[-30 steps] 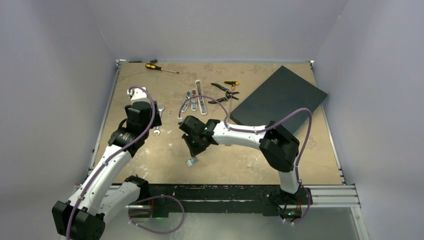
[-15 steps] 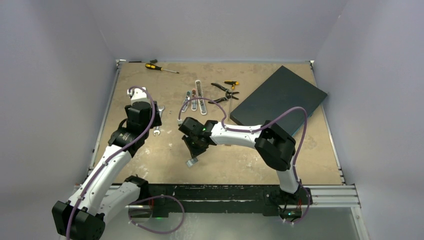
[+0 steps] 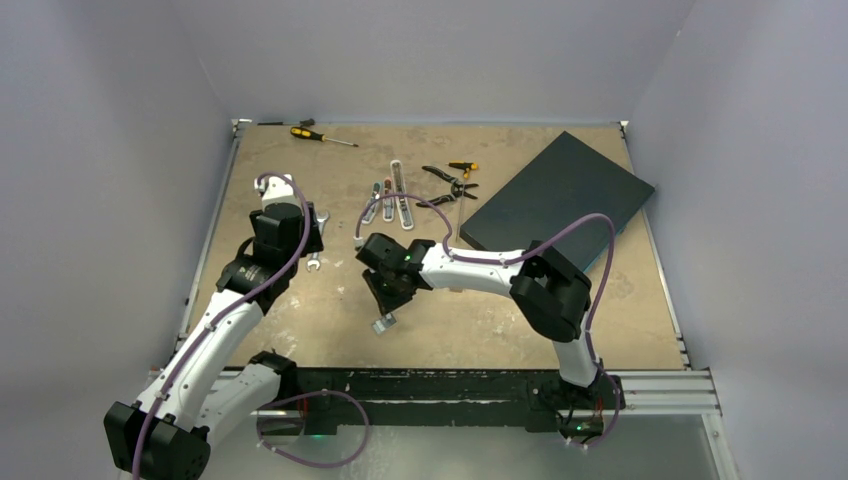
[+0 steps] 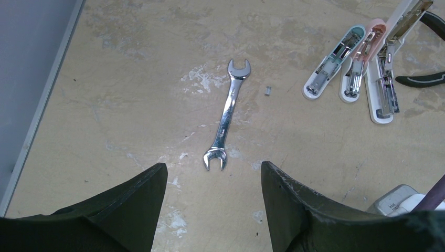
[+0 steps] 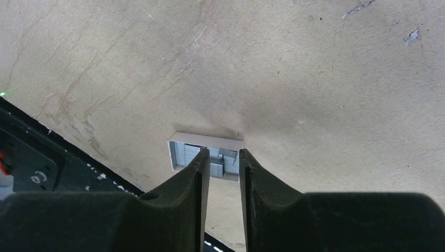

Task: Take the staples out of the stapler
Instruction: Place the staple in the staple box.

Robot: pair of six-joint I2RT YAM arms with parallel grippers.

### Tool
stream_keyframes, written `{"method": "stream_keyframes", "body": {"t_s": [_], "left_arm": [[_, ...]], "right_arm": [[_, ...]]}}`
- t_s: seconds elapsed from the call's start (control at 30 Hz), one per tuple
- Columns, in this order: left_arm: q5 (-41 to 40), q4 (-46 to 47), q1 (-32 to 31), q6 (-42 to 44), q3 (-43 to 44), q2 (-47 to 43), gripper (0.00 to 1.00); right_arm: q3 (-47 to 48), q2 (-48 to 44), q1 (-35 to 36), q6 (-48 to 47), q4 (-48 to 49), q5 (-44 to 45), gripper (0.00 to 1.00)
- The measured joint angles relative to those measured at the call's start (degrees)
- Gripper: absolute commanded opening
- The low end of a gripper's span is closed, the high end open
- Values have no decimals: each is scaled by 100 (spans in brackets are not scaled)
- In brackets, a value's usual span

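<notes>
Three staplers lie swung open side by side: a teal one (image 4: 334, 62), a pink one (image 4: 362, 60) and a white one (image 4: 388, 68), also seen as a group of staplers (image 3: 393, 196) in the top view. My right gripper (image 5: 224, 155) hangs just over a small white box (image 5: 207, 138), jaws a narrow gap apart, gripping nothing. Silvery staples (image 5: 216, 168) lie inside the box, showing between the fingertips. One tiny staple piece (image 4: 267, 91) rests beside the wrench (image 4: 226, 113). My left gripper (image 4: 212, 170) stands open and empty above the wrench's near end.
A yellow-handled screwdriver (image 3: 320, 136) lies at the back left. Black pliers (image 3: 448, 187) sit right of the staplers. A dark flat board (image 3: 557, 197) covers the back right. The white box (image 3: 384, 323) sits close to the table's front edge.
My right gripper's jaws have parted slightly over the box. The left arm has not moved.
</notes>
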Motion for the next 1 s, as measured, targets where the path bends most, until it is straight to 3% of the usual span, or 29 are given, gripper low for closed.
{"method": "stream_keyframes", "body": {"t_s": [0.07,0.2,0.37,1.0], "left_arm": [[-2,2,0,0,0,0,65],[0,2,0,2,0,0,64],[0,2,-4,0,0,0,64],[0,2,-4,2,0,0,65]], "right_arm": [[22,0,0,0,4,22,26],[52,-7,0,-7,7,120,9],[59,-13,0,-4,9,125,0],[59,-7,4,-61,13,-46,0]]}}
